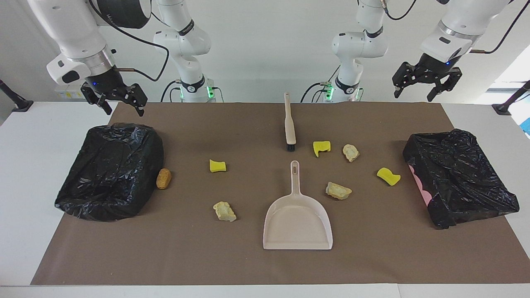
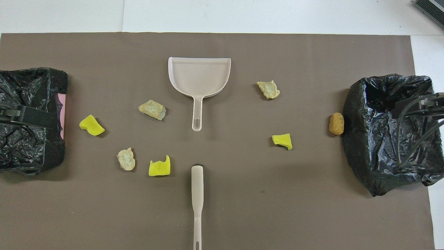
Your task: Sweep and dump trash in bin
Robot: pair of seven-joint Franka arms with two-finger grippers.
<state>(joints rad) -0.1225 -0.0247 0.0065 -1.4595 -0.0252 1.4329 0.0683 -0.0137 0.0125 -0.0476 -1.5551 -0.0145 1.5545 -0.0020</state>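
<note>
Several trash pieces lie scattered on the brown mat: yellow spongy chunks (image 1: 218,166) (image 1: 321,147) (image 1: 388,176), pale beige lumps (image 1: 350,152) (image 1: 338,191) (image 1: 225,211) and an orange-brown oval lump (image 1: 163,178) against the bin (image 1: 112,169) at the right arm's end. A second black-bagged bin (image 1: 459,178) sits at the left arm's end. The beige dustpan (image 1: 297,223) lies mid-mat, handle toward the robots, with the brush (image 1: 289,124) in line nearer the robots. My right gripper (image 1: 124,111) hangs open above its bin, and my left gripper (image 1: 414,97) hangs open above the other. Neither holds anything.
The brown mat (image 2: 242,215) covers most of the white table (image 1: 25,174). Black stands (image 1: 18,103) (image 1: 507,105) sit at the table's two ends near the robots. The brush handle (image 2: 197,201) points toward the robots' edge.
</note>
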